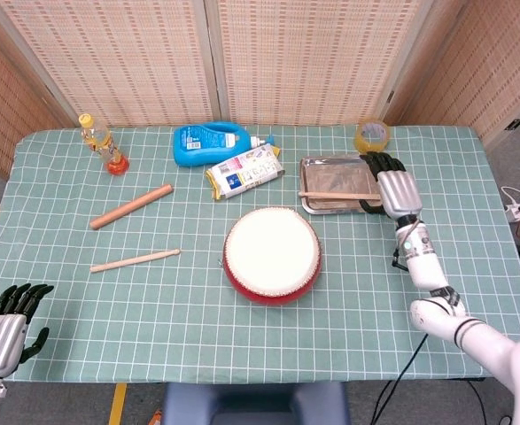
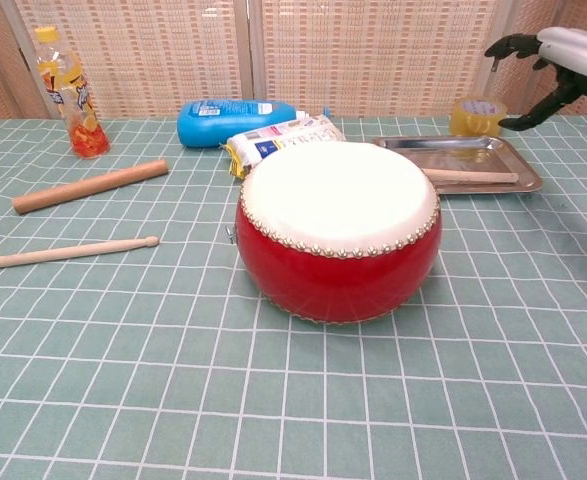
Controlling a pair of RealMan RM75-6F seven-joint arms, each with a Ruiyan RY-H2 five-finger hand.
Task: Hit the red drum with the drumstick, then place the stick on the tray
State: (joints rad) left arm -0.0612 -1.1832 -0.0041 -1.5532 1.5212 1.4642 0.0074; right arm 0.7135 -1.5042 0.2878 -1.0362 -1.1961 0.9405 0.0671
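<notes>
The red drum [image 1: 271, 252] [image 2: 338, 225] with its white skin stands mid-table. A wooden drumstick [image 1: 339, 196] [image 2: 470, 176] lies flat across the metal tray [image 1: 330, 173] [image 2: 443, 146] behind the drum on the right. My right hand [image 1: 395, 186] [image 2: 558, 55] hovers above the tray's right edge, fingers spread, holding nothing and clear of the stick. At the near left corner, above the table, my left hand [image 1: 7, 323] hangs with fingers apart and empty.
A second drumstick [image 1: 135, 260] [image 2: 65, 253] and a wooden rolling pin [image 1: 131, 205] [image 2: 90, 186] lie at left. At the back are an orange drink bottle [image 1: 100, 142], a blue detergent bottle [image 1: 211, 143], a snack packet [image 1: 244, 170] and a yellow tape roll [image 1: 372, 135].
</notes>
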